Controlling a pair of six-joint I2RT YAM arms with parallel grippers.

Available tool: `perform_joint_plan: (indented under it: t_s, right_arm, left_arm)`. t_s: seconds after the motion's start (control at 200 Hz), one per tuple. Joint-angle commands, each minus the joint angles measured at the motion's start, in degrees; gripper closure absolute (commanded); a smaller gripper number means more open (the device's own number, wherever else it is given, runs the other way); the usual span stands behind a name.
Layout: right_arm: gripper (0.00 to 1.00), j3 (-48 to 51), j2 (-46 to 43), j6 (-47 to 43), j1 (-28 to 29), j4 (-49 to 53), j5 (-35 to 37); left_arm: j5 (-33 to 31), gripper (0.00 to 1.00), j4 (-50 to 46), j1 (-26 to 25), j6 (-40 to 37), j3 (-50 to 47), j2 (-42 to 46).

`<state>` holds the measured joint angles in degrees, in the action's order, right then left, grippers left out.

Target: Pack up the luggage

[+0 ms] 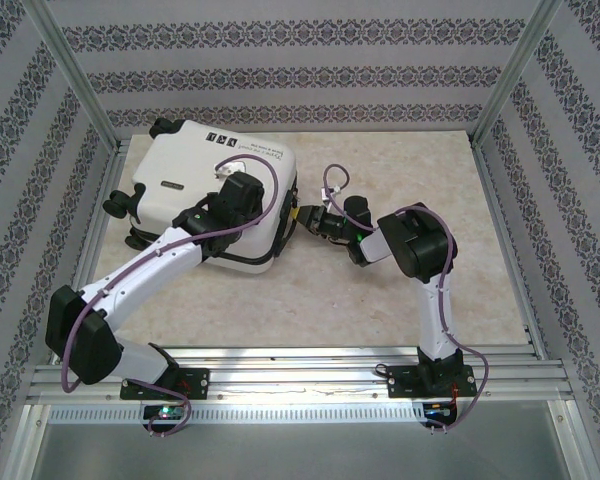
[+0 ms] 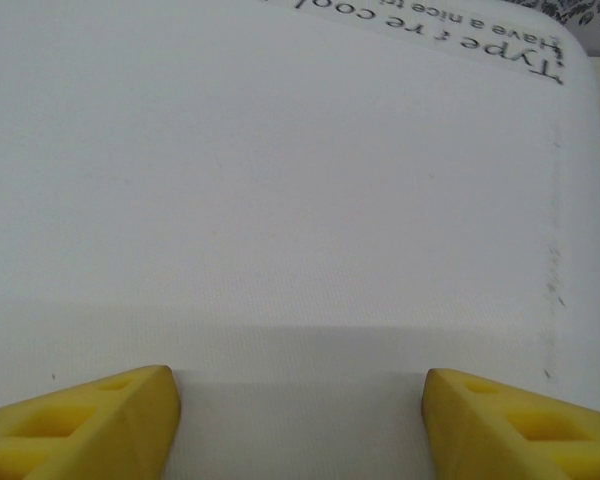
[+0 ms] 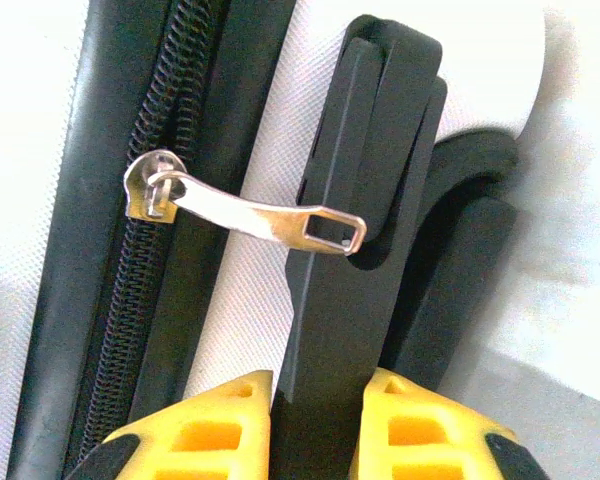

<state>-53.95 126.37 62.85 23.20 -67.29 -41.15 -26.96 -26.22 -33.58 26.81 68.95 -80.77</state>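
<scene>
I'm looking at a beige, mottled desk (image 1: pixel 380 300) inside a metal frame (image 1: pixel 72 70), with striped, floral-patterned walls (image 1: pixel 280 40) around it. The luggage (image 1: pixel 195 175) lies flat and closed at the desk's far left: a smooth white hard shell with rounded corners and black wheels (image 1: pixel 120 205). My left claw (image 2: pixel 300 420) hovers over the lid, its yellow fingers apart. My right claw (image 3: pixel 317 420) is clamped on the flat black handle (image 3: pixel 330 320) at the luggage's right side, beside a silver zipper pull (image 3: pixel 250 212) and a coiled black zipper (image 3: pixel 145 270).
</scene>
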Motion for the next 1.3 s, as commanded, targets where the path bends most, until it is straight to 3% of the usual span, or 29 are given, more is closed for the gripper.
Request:
perform_joint_plan:
  t_s: [0.0, 0.445, 0.679, 0.849, 0.919, 1.004, 1.299]
  right_arm:
    - [1.0, 4.54, -3.87, -3.13, 2.16, -9.04, -3.97]
    - [1.0, 20.11, -13.65, -10.01, 18.22, -11.61, 5.8]
    - [1.0, 17.59, -17.9, -17.25, 22.69, -5.09, 3.06]
    - [1.0, 15.76, -18.14, -18.79, 22.86, -3.2, -0.69]
    - [0.83, 16.48, -18.99, -19.3, 21.89, -1.89, -0.78]
    - [0.71, 17.74, -20.04, -19.64, 20.68, -0.6, -0.93]
    - [0.64, 23.22, -26.04, -26.8, 18.0, 11.76, 0.98]
  left_arm:
    - [-0.3, 0.33, -2.17, 3.53, -1.74, -2.4, -1.55]
    - [6.23, 0.33, 7.29, 4.78, -5.16, -4.99, -5.17]
    - [12.22, 0.33, 15.47, 4.76, -9.39, -6.91, -7.37]
    - [15.7, 0.35, 17.65, 4.75, -9.59, -6.72, -8.87]
    - [15.1, 0.35, 16.68, 4.71, -9.25, -6.26, -8.59]
    - [13.27, 0.35, 13.76, 4.76, -8.65, -5.11, -8.34]
    - [11.41, 0.36, 10.08, 4.76, -6.71, -5.45, -5.31]
